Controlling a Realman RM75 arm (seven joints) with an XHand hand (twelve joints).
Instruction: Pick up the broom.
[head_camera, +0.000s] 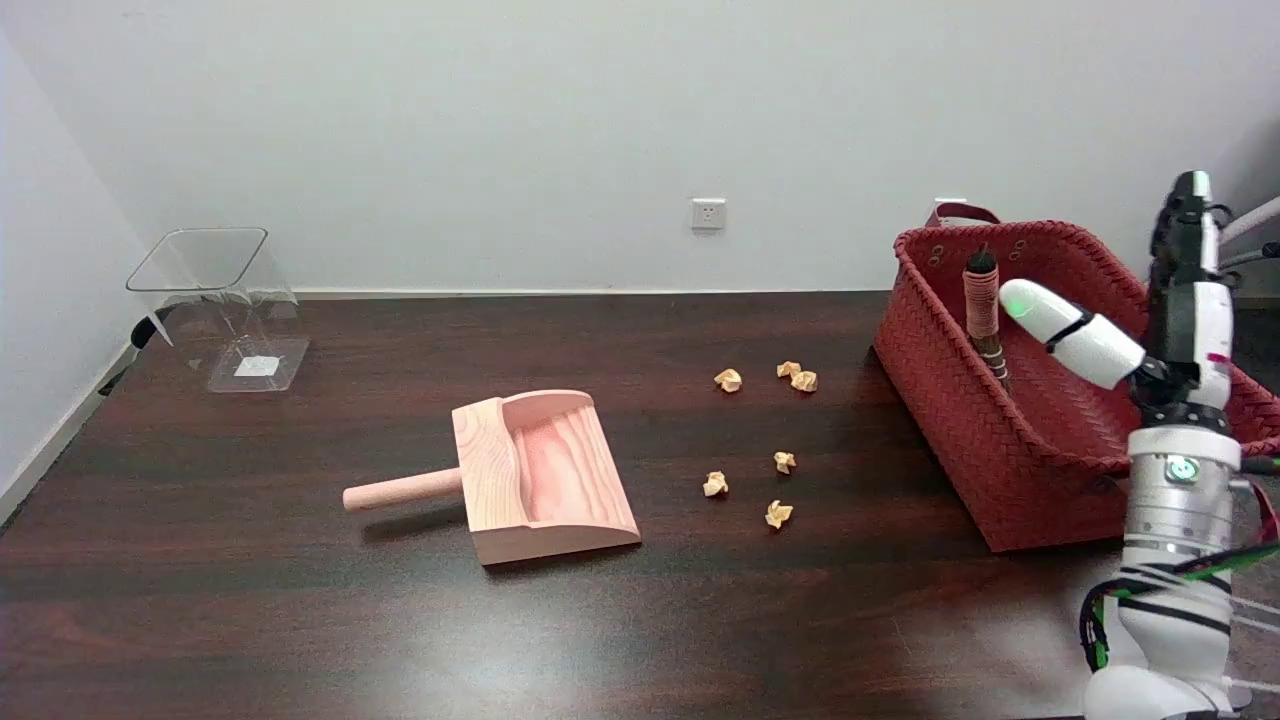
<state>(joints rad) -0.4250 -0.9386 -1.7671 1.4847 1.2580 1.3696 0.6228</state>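
Note:
The broom (983, 305) stands tilted inside the red woven basket (960, 420) at the right of the table. Only its brown wrapped handle with a dark tip shows; the brush end is hidden by the basket wall. My right hand (1172, 320) hangs over the basket's right half, to the right of the handle. Its fingers (1188, 225) point upward, and one white finger with a green light (1060, 328) sticks out left toward the handle, stopping a short gap away from it. The hand holds nothing.
A wooden dustpan (540, 480) with a round handle lies mid-table. Several crumpled paper balls (782, 462) are scattered between the dustpan and the basket. A clear plastic bin (215, 300) stands at the far left. The wall runs behind the table.

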